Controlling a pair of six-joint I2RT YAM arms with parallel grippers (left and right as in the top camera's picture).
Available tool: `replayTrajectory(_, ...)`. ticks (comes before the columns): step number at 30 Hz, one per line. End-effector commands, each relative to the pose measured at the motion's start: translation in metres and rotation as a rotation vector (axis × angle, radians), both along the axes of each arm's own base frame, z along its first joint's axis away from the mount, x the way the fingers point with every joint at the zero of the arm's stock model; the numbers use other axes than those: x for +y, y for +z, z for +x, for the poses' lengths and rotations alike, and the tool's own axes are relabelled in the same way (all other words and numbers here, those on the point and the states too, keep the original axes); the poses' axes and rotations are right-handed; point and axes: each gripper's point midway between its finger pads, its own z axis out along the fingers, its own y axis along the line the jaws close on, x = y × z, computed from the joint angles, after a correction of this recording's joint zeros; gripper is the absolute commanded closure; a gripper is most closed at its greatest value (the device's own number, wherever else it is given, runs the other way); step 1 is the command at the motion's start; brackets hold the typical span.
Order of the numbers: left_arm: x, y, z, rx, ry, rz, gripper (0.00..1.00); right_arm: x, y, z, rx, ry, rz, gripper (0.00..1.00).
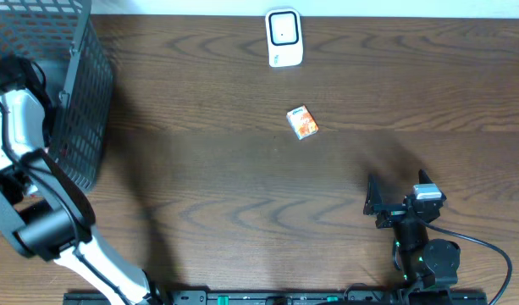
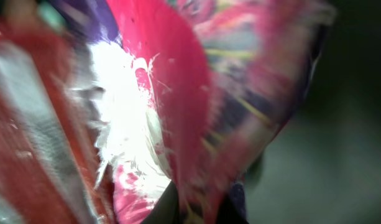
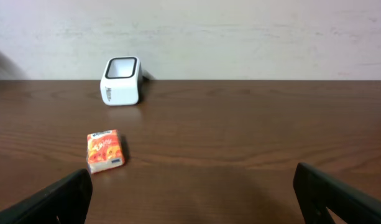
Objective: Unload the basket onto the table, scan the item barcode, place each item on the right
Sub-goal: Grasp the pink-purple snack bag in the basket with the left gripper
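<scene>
**A:** So, where is the left arm (image 1: 20,114) reaching?

**B:** It is reaching down into the grey plastic basket (image 1: 81,93) at the far left corner of the table (image 1: 208,195). The overhead camera is not catching the left gripper, which is hiding inside the basket.

**A:** What is its wrist camera showing?

**B:** A crinkly pink packet (image 2: 171,93) is filling nearly the whole view. It is blurred and very close, with a white glare patch across it. Something red and silver is crowding in at the left edge. The dark fingertips are showing at the bottom edge. The left gripper is clenched tight, but I cannot tell whether it is pinching the packet or only pressing among the wrappers.

**A:** And the other side?

**B:** The right gripper (image 3: 193,199) is hovering low over the near right part of the table, its jaws spread wide and empty.

**A:** Where is the scanner sitting?

**B:** The white scanner (image 1: 284,38) is standing upright at the far edge, near the middle, with its dark-framed window facing up.

**A:** What is lying on the wood?

**B:** A small orange box (image 1: 302,123) is lying flat between the scanner and the right gripper. It is nearer the scanner and touching neither.
</scene>
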Motion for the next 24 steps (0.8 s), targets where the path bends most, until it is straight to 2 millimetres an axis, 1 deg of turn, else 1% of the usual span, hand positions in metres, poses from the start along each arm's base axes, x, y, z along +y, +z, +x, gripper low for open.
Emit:
replayTrajectory(1, -0.022, 0.081, 0.032, -0.282, -0.053, -0.002, 0.93, -0.002, -0.001, 0.0, -0.001, -0.01, -0.008, 0.01)
replayTrajectory(4, -0.03, 0.129, 0.042, -0.452, -0.048, 0.013, 0.93, -0.002, -0.001, 0.0, -0.001, -0.01, -0.008, 0.01)
replayTrajectory(7, -0.031, 0.172, 0.041, -0.595, 0.008, 0.04, 0.93, -0.002, -0.001, 0.0, -0.001, -0.01, -0.008, 0.01)
replayTrajectory(8, -0.031, 0.183, 0.039, -0.63, 0.02, 0.046, 0.93, -0.002, -0.001, 0.0, -0.001, -0.01, -0.008, 0.01)
replayTrajectory(13, -0.043, 0.227, 0.027, -0.737, 0.004, 0.061, 0.93, -0.002, -0.001, 0.0, -0.001, -0.01, -0.008, 0.01)
replayTrajectory(15, -0.053, 0.242, 0.025, -0.783, -0.022, 0.044, 0.93, -0.002, -0.001, 0.0, -0.001, -0.01, -0.008, 0.01)
replayTrajectory(18, -0.072, 0.267, 0.022, -0.868, -0.083, -0.009, 0.93, -0.002, -0.001, 0.0, -0.001, -0.01, -0.008, 0.01)
replayTrajectory(22, -0.09, 0.3, 0.012, -1.005, -0.047, -0.089, 0.93, -0.002, -0.001, 0.0, -0.001, -0.01, -0.008, 0.01)
replayTrajectory(24, -0.097, 0.314, 0.006, -1.057, -0.026, -0.123, 0.93, -0.002, -0.001, 0.0, -0.001, -0.01, -0.008, 0.01)
